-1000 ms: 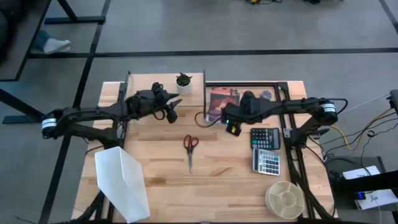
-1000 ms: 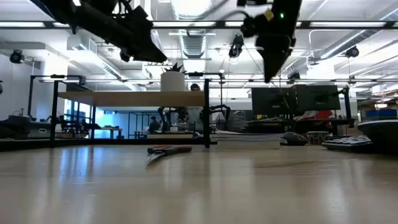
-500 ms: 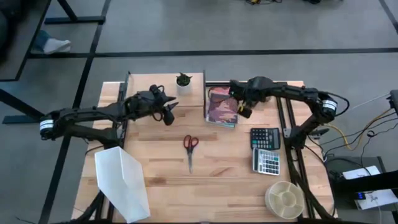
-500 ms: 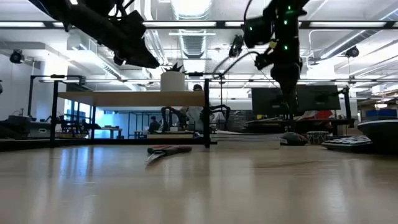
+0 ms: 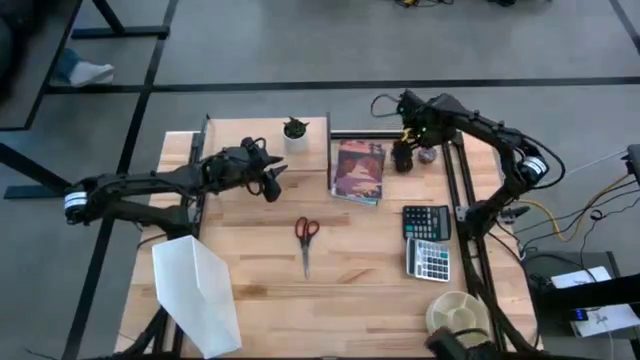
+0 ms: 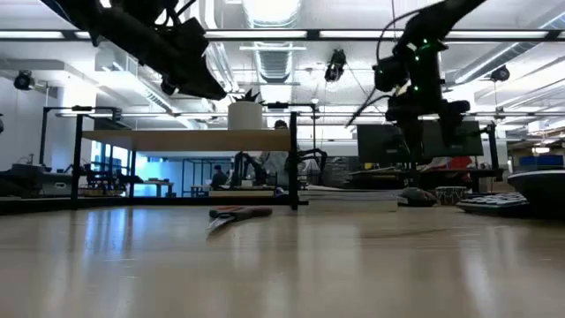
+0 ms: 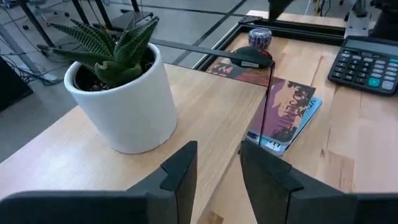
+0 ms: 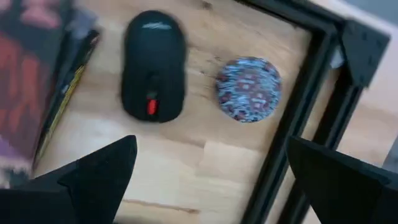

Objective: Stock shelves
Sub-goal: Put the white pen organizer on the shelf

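The shelf (image 5: 268, 140) sits at the table's far edge, left of centre, with only a potted succulent (image 5: 295, 131) on its top board near the right end. Just right of it a stack of books (image 5: 357, 170) lies flat on the tabletop (image 5: 350, 270), and beyond that a black computer mouse (image 8: 153, 65) and a small patterned round object (image 8: 249, 89) sit just beside each other, inside a black frame (image 8: 303, 106). Our right gripper (image 8: 211, 171) hovers over that pair, fingers spread wide, nothing held. Our left gripper (image 7: 217, 171) waits above the shelf top beside the pot, fingers slightly apart and empty. Scissors (image 5: 306, 235), two calculators (image 5: 428, 240), a white file holder (image 5: 200, 295) and a round divided tray (image 5: 458, 318) are well apart from the action. Risks as we see them — the mouse and round object are close enough that descending on one could knock the other, and the frame bar may foul a finger. Carrying to the shelf passes near our left arm and the pot — a low approach could tip the plant.
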### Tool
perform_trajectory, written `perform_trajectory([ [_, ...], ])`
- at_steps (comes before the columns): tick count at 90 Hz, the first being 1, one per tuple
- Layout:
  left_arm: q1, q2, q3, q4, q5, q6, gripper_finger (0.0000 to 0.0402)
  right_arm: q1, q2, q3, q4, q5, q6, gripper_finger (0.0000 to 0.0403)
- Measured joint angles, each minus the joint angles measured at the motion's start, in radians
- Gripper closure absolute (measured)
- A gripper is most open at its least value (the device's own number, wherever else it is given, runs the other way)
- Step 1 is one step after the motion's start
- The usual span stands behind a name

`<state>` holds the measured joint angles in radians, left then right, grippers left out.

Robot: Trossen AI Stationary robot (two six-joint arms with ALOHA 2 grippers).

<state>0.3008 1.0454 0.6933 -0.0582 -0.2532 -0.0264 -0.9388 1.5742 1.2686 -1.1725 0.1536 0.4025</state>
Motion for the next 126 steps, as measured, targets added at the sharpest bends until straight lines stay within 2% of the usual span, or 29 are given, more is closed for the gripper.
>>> perform_trajectory([
  [30,0.000,0.000,0.000,-0.005,0.010,-0.014,0.0302,-0.129,0.015,-0.079,0.114,-0.081,0.124,0.0009],
  [52,0.000,0.000,0.000,-0.008,0.010,-0.017,0.0294,-0.130,0.047,-0.099,0.138,-0.130,0.114,0.0009],
  [69,-0.001,0.000,0.000,-0.021,0.011,-0.026,0.0290,-0.156,0.067,-0.105,0.190,-0.134,0.186,0.0009],
  [87,-0.001,0.000,0.000,-0.021,0.062,-0.037,0.0299,-0.192,0.120,-0.093,0.219,-0.180,0.235,0.0009],
  [126,-0.004,0.000,-0.001,-0.034,0.083,-0.040,0.0291,-0.227,0.164,-0.057,0.260,-0.180,0.338,0.0009],
])
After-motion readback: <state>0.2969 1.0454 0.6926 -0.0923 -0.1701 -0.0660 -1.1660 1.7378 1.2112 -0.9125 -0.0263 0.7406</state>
